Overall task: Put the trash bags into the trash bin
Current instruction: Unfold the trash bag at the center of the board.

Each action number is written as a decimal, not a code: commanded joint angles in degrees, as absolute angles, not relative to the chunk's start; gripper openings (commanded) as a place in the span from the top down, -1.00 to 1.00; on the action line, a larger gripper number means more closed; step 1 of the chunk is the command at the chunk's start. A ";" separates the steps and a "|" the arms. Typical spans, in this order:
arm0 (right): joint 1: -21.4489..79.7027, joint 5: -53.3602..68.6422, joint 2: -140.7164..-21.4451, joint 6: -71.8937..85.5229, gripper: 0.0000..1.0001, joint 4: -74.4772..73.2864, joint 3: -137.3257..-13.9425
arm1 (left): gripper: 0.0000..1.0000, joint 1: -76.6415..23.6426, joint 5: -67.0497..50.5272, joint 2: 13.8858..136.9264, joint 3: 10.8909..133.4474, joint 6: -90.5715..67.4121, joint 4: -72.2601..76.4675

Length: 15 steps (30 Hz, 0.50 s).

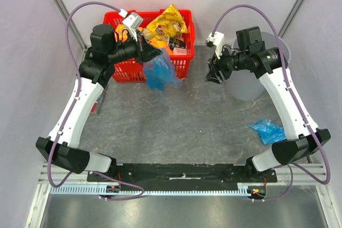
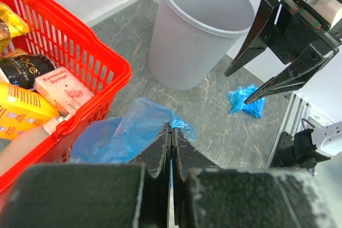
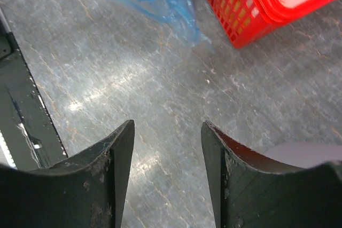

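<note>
Between the closed left jaws, one blue trash bag (image 1: 160, 70).

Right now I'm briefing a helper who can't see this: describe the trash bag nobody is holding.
Find the grey trash bin at the table's far right, then come nearer, beside the right arm. There lies a small crumpled blue bag on the table; the larger blue bag hangs from the left gripper by the red basket.
</note>
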<state>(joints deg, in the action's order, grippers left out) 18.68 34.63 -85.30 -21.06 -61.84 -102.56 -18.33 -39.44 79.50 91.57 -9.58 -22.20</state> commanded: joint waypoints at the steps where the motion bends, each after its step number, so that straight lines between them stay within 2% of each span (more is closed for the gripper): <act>1: 21.17 40.25 -86.57 -17.06 -0.22 -55.74 -105.20 | 0.97 -19.42 -39.38 79.72 94.13 -10.29 -22.14; 8: 29.00 35.25 -90.52 -8.97 -0.26 -43.26 -108.28 | 0.96 -21.53 -38.50 80.07 94.13 -9.49 -23.11; 15: 32.60 33.67 -94.57 -8.53 -0.31 -42.45 -111.53 | 0.96 -23.03 -37.27 80.33 94.31 -8.79 -23.64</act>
<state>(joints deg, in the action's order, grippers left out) 31.31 35.53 -93.60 -10.39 -46.22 -108.92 -22.35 -38.46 80.09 92.01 -9.56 -23.94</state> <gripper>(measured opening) 0.649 0.023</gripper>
